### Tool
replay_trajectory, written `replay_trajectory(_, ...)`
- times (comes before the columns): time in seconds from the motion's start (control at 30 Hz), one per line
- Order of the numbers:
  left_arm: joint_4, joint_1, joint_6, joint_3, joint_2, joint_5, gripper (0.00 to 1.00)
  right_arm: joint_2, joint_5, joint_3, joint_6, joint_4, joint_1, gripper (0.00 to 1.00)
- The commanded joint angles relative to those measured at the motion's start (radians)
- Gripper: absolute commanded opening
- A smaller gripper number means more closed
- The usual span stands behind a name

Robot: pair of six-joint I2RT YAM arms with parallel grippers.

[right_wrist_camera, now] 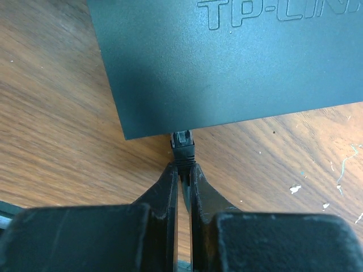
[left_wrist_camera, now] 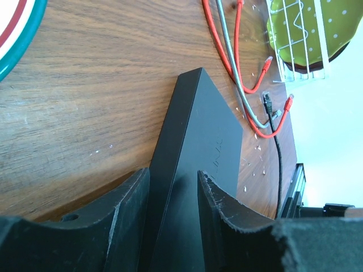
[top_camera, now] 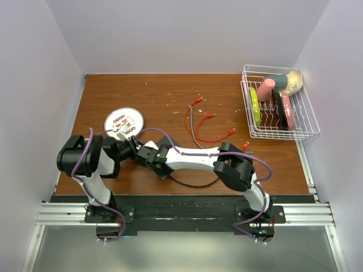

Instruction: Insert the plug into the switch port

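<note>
The switch (left_wrist_camera: 198, 124) is a flat matte-black box lying on the wooden table, and my left gripper (left_wrist_camera: 173, 177) is part open around its near end, one finger on each side. From above, both grippers meet at the table's left middle, and the switch is mostly hidden under them (top_camera: 142, 152). In the right wrist view my right gripper (right_wrist_camera: 181, 170) is shut on the black plug (right_wrist_camera: 183, 141) by its boot. The plug's tip sits at the near edge of the switch (right_wrist_camera: 227, 62), close to its left corner. The port itself is hidden.
A round white plate with red dots (top_camera: 124, 122) lies just behind the left gripper. Loose red and grey cables (top_camera: 201, 122) sprawl mid-table. A white wire rack (top_camera: 278, 107) with dishes stands at the back right. The plug's black cable (top_camera: 193, 184) loops under the right arm.
</note>
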Motion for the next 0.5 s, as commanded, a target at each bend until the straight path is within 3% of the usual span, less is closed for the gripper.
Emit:
replay_trajectory(0.0, -0.011, -0.003, 0.001, -0.015, 0.012, 0.027, 0.44, -0.027, 0.047, 0.045, 0.008, 0.063, -0.002, 0.00)
replay_trajectory(0.47, 0.036, -0.003, -0.042, -0.048, 0.007, 0.041, 0.35, -0.030, 0.128, 0.025, 0.083, 0.112, -0.005, 0.00)
